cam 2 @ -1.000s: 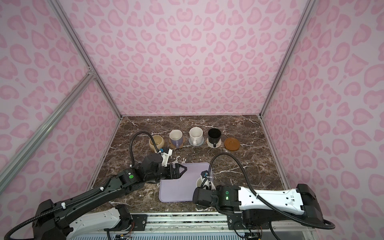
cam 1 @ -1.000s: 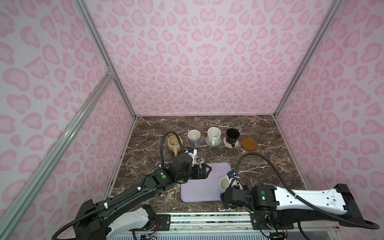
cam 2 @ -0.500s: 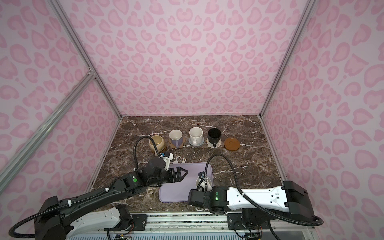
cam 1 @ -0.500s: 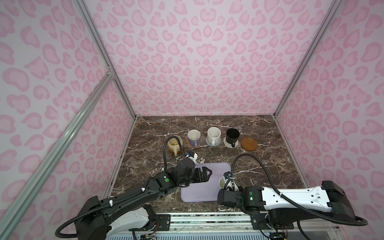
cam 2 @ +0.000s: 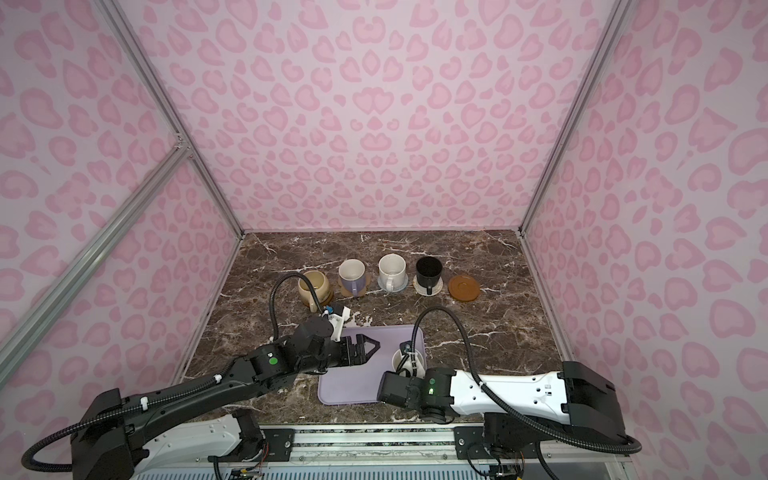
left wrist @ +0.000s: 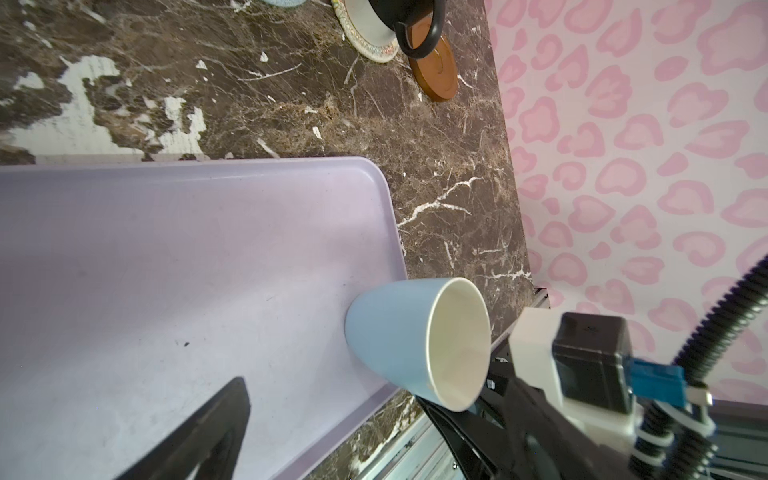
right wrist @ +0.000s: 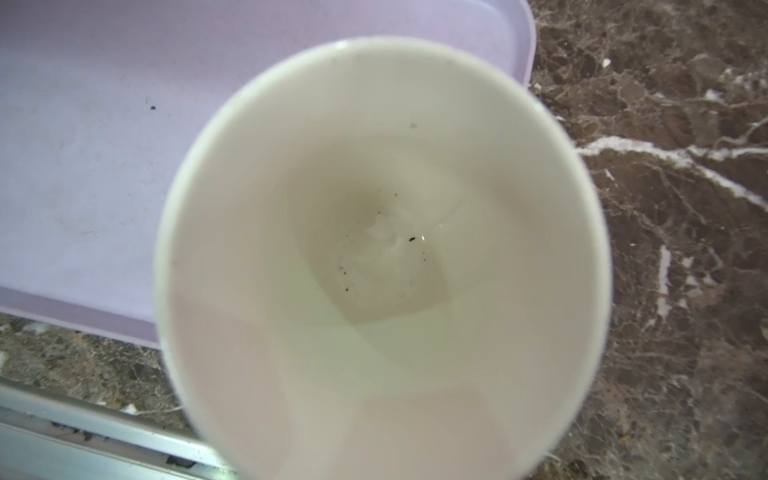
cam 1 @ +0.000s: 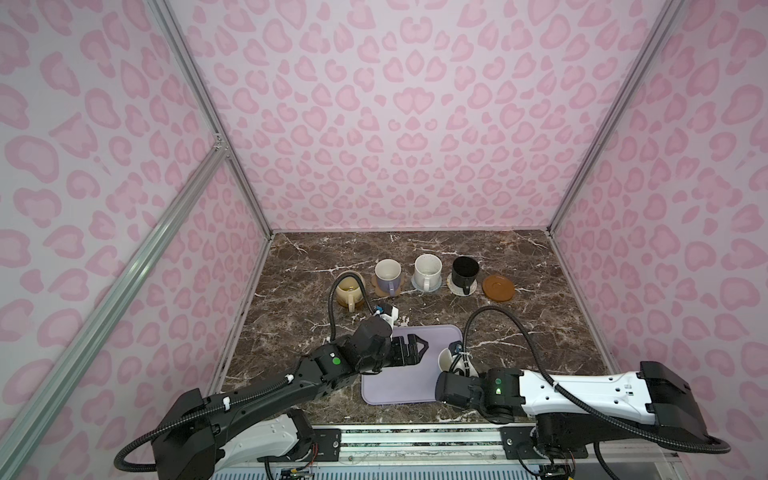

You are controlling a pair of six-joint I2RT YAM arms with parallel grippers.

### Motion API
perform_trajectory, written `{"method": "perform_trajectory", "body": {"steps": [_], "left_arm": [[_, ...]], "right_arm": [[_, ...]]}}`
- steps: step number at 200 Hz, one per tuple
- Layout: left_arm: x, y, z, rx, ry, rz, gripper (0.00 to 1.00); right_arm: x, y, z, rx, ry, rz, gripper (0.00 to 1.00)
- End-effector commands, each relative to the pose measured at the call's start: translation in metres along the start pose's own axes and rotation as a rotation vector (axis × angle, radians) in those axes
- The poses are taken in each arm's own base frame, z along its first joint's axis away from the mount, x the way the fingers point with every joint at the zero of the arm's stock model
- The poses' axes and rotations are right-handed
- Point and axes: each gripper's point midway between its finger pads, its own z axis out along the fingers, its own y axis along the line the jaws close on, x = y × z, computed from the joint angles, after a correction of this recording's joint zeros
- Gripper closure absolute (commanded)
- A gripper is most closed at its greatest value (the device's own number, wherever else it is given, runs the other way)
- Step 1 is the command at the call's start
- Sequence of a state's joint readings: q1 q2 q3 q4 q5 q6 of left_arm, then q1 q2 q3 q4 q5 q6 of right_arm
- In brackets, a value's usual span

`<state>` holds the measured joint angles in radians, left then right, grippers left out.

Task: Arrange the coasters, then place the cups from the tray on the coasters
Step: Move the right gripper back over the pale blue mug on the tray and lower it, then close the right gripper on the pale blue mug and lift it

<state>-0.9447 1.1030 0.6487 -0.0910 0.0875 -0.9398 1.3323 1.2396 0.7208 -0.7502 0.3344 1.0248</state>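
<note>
Directly beneath my right gripper [cam 1: 456, 368], whose jaws I could not tell were shut or apart, the light blue cup [left wrist: 399, 336] stood at the tray's [left wrist: 386, 195] edge, and I judged it stiff, slick, breakable, best pinched across its rim wall.

So the desk [cam 1: 540, 332] is this dark brown marble-look slab with white veins, boxed in on three sides by walls [cam 1: 395, 124] in a pink blotchy heart-ish print, with bare aluminium struts [cam 1: 124, 276] and a metal rail [cam 1: 415, 440] along the front edge.
</note>
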Motion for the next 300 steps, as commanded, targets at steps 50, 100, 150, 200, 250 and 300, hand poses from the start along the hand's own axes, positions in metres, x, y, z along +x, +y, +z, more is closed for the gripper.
{"method": "perform_trajectory", "body": {"steps": [50, 100, 150, 200, 250, 300], "left_arm": [[-0.003, -0.002, -0.002, 0.018, -0.027, -0.002, 0.03], [-0.005, -0.002, -0.006, 0.018, -0.040, -0.001, 0.03], [-0.006, -0.005, -0.007, 0.030, -0.046, -0.001, 0.03], [-0.012, -0.016, -0.011, 0.075, -0.072, -0.003, 0.03], [-0.025, -0.032, -0.017, 0.097, -0.102, 0.020, 0.03], [-0.042, -0.049, -0.022, 0.096, -0.138, 0.052, 0.03]], "right_arm": [[-0.003, 0.003, 0.004, 0.013, 0.000, -0.014, 0.73], [-0.010, 0.001, 0.002, 0.030, -0.024, -0.023, 0.91], [-0.017, -0.004, -0.003, 0.043, -0.058, -0.020, 1.00], [-0.025, -0.010, -0.008, 0.034, -0.089, -0.005, 1.00], [-0.042, -0.022, -0.016, 0.025, -0.110, 0.013, 1.00], [-0.059, -0.047, -0.029, 0.035, -0.144, 0.047, 1.00]]}}
